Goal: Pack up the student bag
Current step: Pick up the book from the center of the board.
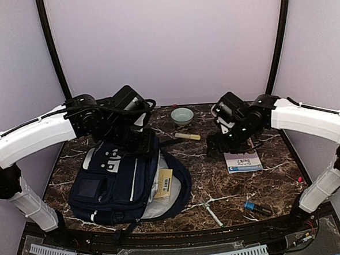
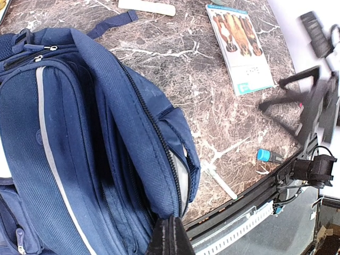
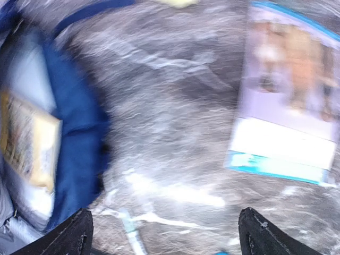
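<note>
The student bag (image 1: 119, 185), navy with thin white stripes, lies on the left half of the marble table, its main pocket unzipped and grey lining showing. A yellow booklet (image 1: 164, 183) lies in the opening. My left gripper (image 2: 171, 229) is shut on the bag's (image 2: 79, 133) flap edge by the zip, at the bag's far end (image 1: 145, 145). My right gripper (image 3: 167, 234) hangs open over bare marble between the bag's (image 3: 77, 133) rim and a picture book (image 3: 289, 106), with nothing between its fingers (image 3: 74, 236). The right wrist view is motion-blurred.
The picture book (image 1: 243, 162) lies right of centre under the right gripper (image 1: 218, 147). A pale bowl (image 1: 182, 116) and a beige stick (image 1: 187, 136) are at the back. A white pen (image 1: 211, 211) and a blue-capped marker (image 1: 257, 207) lie near the front edge.
</note>
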Available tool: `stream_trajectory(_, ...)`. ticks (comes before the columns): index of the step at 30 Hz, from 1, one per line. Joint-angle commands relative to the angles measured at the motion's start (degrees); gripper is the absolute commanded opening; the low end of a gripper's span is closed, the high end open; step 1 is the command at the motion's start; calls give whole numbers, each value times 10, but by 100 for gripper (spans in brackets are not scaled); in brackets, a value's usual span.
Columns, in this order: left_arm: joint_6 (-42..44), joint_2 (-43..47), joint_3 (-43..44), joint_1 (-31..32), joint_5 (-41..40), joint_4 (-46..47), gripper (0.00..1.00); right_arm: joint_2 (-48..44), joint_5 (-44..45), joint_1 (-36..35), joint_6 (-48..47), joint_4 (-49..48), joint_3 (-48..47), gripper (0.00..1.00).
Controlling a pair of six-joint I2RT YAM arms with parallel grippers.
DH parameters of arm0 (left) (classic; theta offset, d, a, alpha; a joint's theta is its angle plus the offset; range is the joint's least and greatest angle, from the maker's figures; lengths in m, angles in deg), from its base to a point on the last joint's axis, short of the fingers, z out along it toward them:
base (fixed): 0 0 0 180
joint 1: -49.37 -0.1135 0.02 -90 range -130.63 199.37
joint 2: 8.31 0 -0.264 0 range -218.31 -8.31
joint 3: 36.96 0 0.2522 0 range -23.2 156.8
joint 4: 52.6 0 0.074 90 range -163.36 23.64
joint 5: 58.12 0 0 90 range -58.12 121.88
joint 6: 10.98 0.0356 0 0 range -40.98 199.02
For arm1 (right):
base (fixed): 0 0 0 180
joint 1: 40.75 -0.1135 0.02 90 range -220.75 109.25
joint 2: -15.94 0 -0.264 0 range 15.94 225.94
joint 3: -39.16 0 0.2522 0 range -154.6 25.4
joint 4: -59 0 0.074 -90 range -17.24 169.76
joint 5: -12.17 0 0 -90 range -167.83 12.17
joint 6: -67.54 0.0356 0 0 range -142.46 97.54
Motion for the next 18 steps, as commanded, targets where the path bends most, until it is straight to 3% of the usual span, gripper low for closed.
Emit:
stream_trajectory(1,6,26,-8,2,0,35,0,-81,70,82,9,14,68,97)
stream_trajectory(10,-3,46,-26,2,4,36,0,-145,1,284,1,-56,214,93)
stream_trajectory(18,-5,57,-27,2,0,36,0,-152,-116,397,-13,-143,285,92)
